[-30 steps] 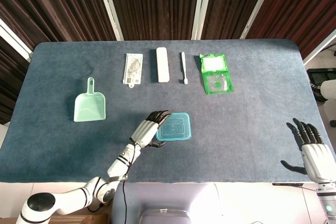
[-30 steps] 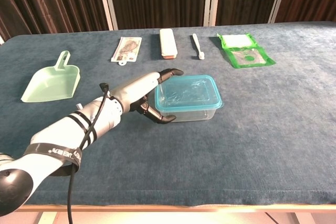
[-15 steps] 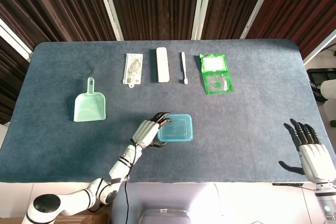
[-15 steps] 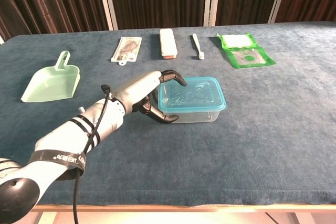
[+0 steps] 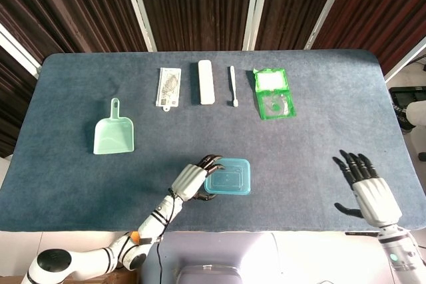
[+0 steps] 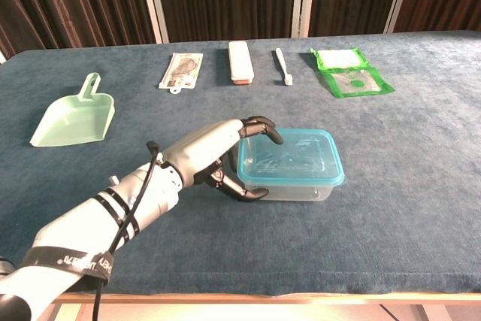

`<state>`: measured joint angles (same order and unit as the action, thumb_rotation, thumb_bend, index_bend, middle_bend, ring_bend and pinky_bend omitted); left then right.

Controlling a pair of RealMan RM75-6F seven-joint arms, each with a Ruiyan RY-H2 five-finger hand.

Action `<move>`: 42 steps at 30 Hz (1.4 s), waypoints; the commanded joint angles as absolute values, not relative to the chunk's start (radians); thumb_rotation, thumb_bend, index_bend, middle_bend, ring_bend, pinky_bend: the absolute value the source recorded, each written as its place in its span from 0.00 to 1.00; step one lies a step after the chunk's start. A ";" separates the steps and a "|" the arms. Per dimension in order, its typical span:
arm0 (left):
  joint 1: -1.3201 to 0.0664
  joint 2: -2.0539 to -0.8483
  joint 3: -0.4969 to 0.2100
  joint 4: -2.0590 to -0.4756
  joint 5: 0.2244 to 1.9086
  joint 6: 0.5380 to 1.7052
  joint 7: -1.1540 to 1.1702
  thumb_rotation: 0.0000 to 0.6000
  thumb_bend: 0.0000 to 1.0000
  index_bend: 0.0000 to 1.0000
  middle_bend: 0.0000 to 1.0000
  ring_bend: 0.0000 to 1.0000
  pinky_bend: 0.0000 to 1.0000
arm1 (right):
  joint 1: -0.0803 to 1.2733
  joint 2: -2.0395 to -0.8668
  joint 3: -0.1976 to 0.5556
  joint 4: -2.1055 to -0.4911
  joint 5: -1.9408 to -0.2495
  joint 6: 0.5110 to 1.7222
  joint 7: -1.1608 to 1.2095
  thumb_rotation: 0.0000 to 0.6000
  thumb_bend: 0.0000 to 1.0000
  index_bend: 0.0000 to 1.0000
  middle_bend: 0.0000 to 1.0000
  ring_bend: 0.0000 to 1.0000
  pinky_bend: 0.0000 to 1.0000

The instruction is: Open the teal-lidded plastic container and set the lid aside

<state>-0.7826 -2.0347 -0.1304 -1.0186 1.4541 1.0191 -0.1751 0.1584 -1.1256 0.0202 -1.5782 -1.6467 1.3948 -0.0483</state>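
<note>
The clear plastic container (image 6: 291, 178) with its teal lid (image 6: 289, 157) on stands on the blue table near the front edge, seen from above as container (image 5: 227, 181). My left hand (image 6: 218, 157) grips its left end, fingers hooked over the lid's rim and the thumb under the side; from above the left hand (image 5: 192, 182) sits just left of the box. At the front right my right hand (image 5: 368, 188) hovers open, fingers spread, well clear of the container. The chest view does not show it.
A mint dustpan (image 5: 114, 133) lies at the left. Along the back sit a flat packet (image 5: 168, 86), a white case (image 5: 206, 82), a toothbrush (image 5: 233, 85) and a green pouch (image 5: 273, 94). The table's front edge is close to the container.
My left hand has dragged the container toward the front edge and a little right, closing tighter on its left end. My right hand has moved left and inward.
</note>
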 commanded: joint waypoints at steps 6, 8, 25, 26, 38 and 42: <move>-0.769 -2.013 -0.138 -1.078 1.433 1.014 -0.138 1.00 0.30 0.30 0.60 0.41 0.47 | 0.362 -1.293 0.029 -1.508 -1.755 1.191 -0.093 1.00 0.16 0.16 0.00 0.00 0.00; -0.767 -2.011 -0.139 -1.082 1.430 1.011 -0.133 1.00 0.30 0.30 0.60 0.41 0.47 | 0.389 -1.334 0.026 -1.479 -1.780 1.186 -0.070 1.00 0.17 0.22 0.00 0.00 0.00; -0.750 -2.020 -0.115 -1.071 1.453 1.026 -0.160 1.00 0.30 0.29 0.61 0.41 0.47 | 0.485 -1.510 0.002 -1.276 -1.831 1.234 0.091 1.00 0.32 0.52 0.04 0.00 0.00; -0.750 -2.022 -0.115 -1.067 1.454 1.027 -0.160 1.00 0.30 0.29 0.61 0.41 0.47 | 0.490 -1.516 0.001 -1.273 -1.827 1.231 0.095 1.00 0.32 0.52 0.04 0.00 0.00; -0.745 -2.021 -0.113 -1.063 1.463 1.031 -0.164 1.00 0.30 0.29 0.61 0.41 0.47 | 0.525 -1.561 -0.014 -1.265 -1.802 1.199 0.056 1.00 0.32 0.55 0.05 0.00 0.00; -0.743 -2.015 -0.112 -1.071 1.465 1.032 -0.160 1.00 0.30 0.29 0.61 0.41 0.47 | 0.532 -1.571 -0.013 -1.266 -1.788 1.192 0.041 1.00 0.32 0.57 0.05 0.00 0.00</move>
<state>-0.7437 -2.0155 -0.1119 -1.0704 1.4647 1.0319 -0.1606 0.5309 -1.5689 -0.0134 -1.2657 -1.7893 1.1932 0.0424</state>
